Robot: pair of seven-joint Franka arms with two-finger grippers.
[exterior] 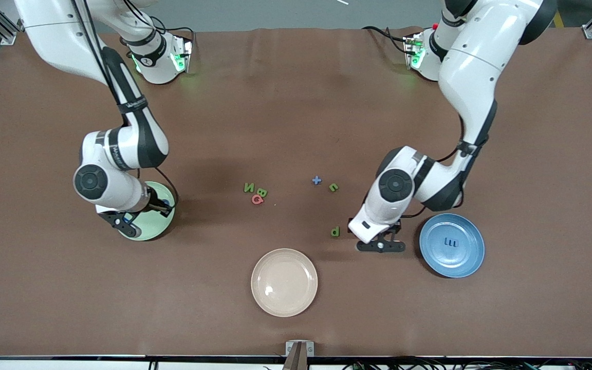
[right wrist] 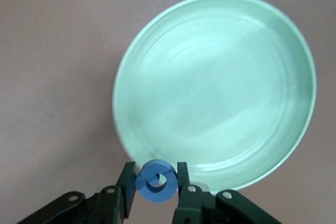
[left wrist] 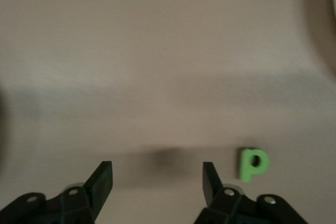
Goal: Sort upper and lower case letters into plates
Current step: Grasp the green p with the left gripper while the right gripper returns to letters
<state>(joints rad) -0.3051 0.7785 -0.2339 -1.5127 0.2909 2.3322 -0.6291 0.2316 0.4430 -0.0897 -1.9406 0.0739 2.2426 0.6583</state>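
Cream plate (exterior: 284,282) lies near green p (exterior: 335,232).

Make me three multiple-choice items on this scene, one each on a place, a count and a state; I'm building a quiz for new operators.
1. Where does the green p lie?
A. in the beige plate
B. on the table beside the left gripper
C. in the green plate

2. How many plates are on the table?
A. two
B. three
C. four

3. What is the right gripper doing?
A. gripping a blue letter
B. hanging open
C. gripping a red letter

Key: 1 B, the p sits on bare cloth by that gripper. 2 B, green plate, beige plate, blue plate. 3 A, its fingers clamp the letter over the green plate.
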